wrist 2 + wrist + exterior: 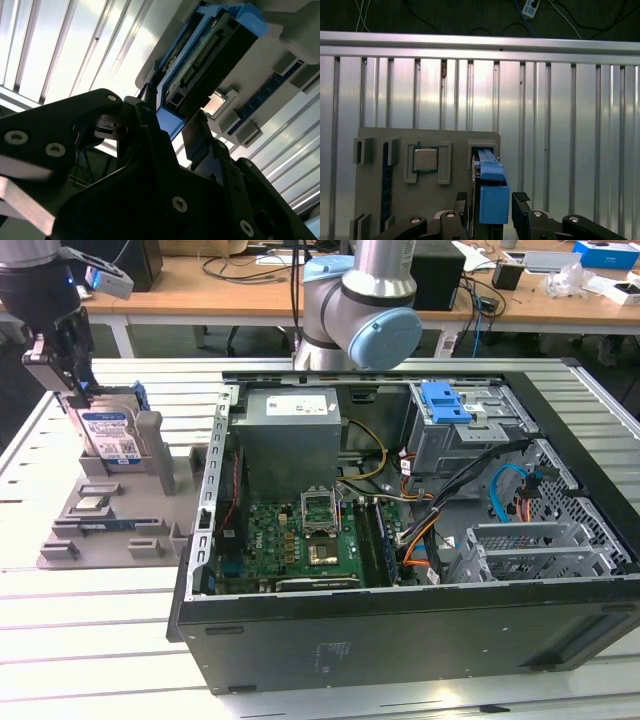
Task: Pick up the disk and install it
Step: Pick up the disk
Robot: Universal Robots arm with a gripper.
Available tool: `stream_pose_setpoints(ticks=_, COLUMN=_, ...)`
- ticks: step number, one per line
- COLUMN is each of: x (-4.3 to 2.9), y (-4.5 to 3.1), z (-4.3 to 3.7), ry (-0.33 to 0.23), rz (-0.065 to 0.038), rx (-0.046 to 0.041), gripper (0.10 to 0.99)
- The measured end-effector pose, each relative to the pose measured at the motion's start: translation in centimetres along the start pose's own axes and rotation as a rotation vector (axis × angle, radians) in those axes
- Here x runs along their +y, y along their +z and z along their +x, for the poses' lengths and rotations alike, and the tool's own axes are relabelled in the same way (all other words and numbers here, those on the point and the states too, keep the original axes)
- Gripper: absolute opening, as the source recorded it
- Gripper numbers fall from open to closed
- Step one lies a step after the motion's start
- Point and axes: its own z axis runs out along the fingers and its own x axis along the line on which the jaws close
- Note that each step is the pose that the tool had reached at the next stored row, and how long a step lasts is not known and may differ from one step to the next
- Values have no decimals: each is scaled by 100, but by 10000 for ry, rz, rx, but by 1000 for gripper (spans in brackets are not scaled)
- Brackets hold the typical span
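Jaws: parted to a narrow width and straddling the upper edge of the disk; in the second wrist view one finger [150, 102] lies against the blue bracket while a thin gap shows at the other.
Gripper [78, 390] [491, 206] [172, 117]: one, black, directly above the disk, well to the exterior view's left of the computer case [400, 640].
Disk [108, 432] [490, 172] [210, 55]: one, a silver hard drive in a blue plastic bracket, standing on edge in a slot of the fixture tray, outside the computer case.
Disk label: one, white and blue, facing the exterior camera; its print cannot be read.
Fixture tray [70, 540] [375, 145]: one, grey, lying on the slatted aluminium table [100, 640] just beside the computer case, on the exterior view's left.
Processor chip [92, 504] [426, 159]: one, square and silver, seated flat in a tray recess near the disk.
Computer case: one, black, lying on its side with the panel off.
Inside the case: one grey power supply [290, 435] bearing a white label, one green motherboard [300, 535], one grey drive cage [465, 435] topped by one blue caddy clip [445, 402].
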Motion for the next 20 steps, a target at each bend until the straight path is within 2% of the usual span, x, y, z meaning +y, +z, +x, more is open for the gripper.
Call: stream_pose_setpoints(ticks=20, x=-2, y=91, z=1, ry=0, rz=0, rx=0, gripper=482)
